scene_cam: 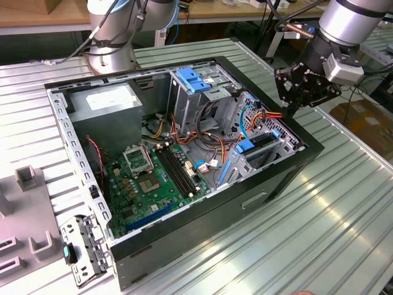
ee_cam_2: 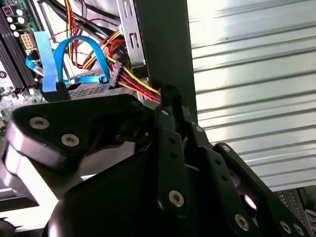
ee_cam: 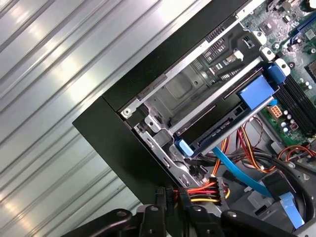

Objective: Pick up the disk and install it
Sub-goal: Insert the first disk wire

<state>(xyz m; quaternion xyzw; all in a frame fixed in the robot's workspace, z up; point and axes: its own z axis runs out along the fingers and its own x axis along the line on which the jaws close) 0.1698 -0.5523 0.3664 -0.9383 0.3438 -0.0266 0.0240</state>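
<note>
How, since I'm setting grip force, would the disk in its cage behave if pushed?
The disk looks like a thin flat slab, so it is probably stiff and dense. Seated in the cage, it would likely slide along its slot rather than tip. Its blue rails look plastic, perhaps slightly flexible.

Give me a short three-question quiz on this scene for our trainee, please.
1. True or false: the hand holds the disk aloft.
2. The disk's side rails are: A red, B blue, C green.
3. Which colours are the wires nearest the hand?
Key: 1 false, since the disk sits in its cage slot; 2 B; 3 red and yellow.
</note>
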